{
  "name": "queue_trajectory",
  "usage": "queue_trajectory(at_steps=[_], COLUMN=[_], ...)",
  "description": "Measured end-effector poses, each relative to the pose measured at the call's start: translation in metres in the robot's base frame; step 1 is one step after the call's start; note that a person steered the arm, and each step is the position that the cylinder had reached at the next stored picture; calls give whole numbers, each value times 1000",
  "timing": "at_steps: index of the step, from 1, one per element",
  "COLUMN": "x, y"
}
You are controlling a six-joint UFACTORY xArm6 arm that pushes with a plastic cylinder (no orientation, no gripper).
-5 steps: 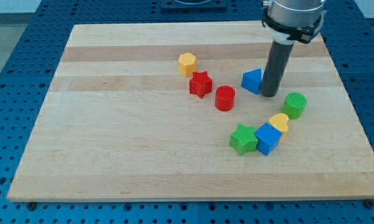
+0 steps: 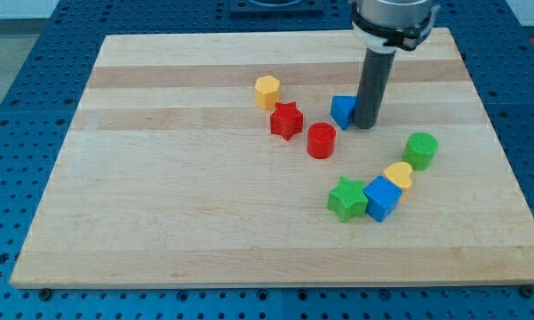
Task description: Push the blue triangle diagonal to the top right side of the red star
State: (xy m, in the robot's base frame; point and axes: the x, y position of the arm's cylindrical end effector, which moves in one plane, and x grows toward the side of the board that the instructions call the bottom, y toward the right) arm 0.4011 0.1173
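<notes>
Tip [image 2: 365,125] of tool, a plain rod with no jaws, touching blue triangle [image 2: 342,111], right of red star [image 2: 286,120].

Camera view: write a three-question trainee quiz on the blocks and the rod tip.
1. True or false: my tip touches the right side of the blue triangle.
2. Which block lies nearest the red star on its upper left? A) green cylinder B) yellow hexagon C) blue cube
3. Fill in: the red cylinder lies to the lower ____ of the red star.

Key: 1 true; 2 B; 3 right.
</notes>
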Motion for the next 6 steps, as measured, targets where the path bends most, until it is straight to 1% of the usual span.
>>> queue_trajectory(at_steps=[2, 6], x=[0, -33], y=[-8, -9])
